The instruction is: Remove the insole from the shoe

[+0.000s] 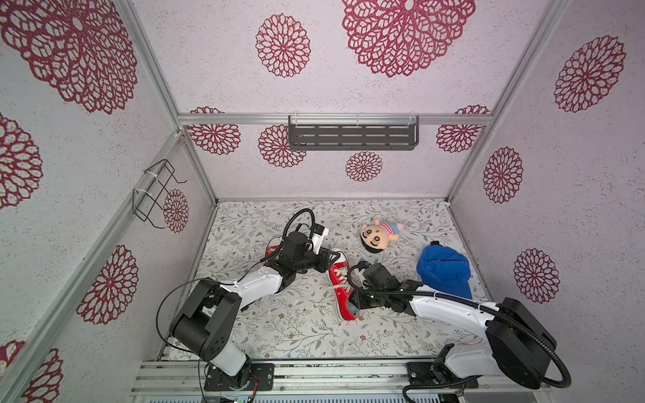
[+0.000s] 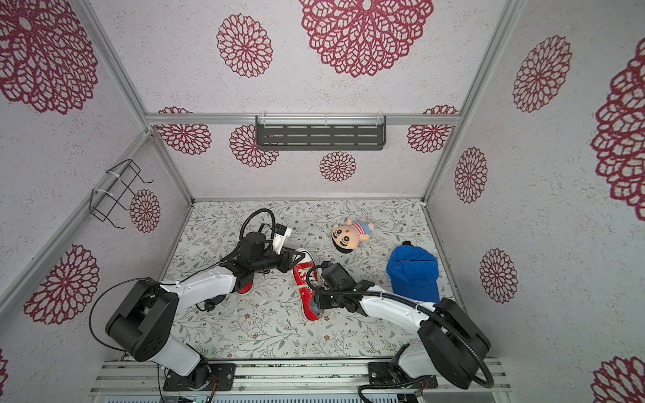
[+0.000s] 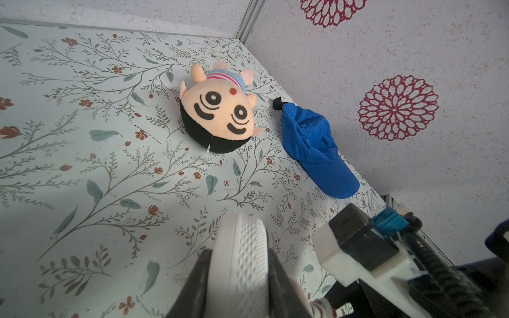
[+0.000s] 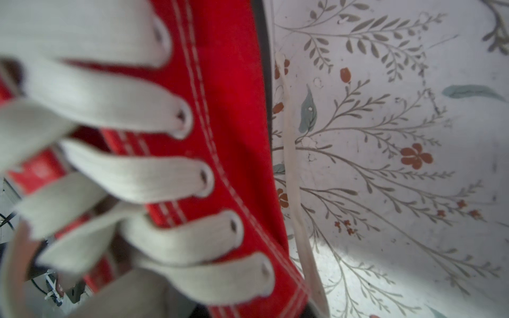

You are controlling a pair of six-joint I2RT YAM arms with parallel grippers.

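A red canvas shoe (image 1: 340,284) (image 2: 304,279) with white laces lies mid-table, toe pointing to the back. My left gripper (image 1: 331,260) (image 2: 294,260) (image 3: 239,257) is shut on its white rubber toe cap (image 3: 243,242), one black finger on each side. My right gripper (image 1: 353,304) (image 2: 319,301) is at the heel opening, its fingertips down in the shoe. The right wrist view shows mostly laces and red canvas (image 4: 234,110) at close range, and its jaws are hidden. The insole is partly visible inside the shoe under the right gripper.
A second red shoe (image 1: 274,248) lies partly under my left arm. A plush doll (image 1: 378,235) sits behind the shoe and a blue cap (image 1: 445,270) lies at the right wall. A grey shelf (image 1: 352,134) hangs on the back wall and a wire rack (image 1: 155,190) on the left wall.
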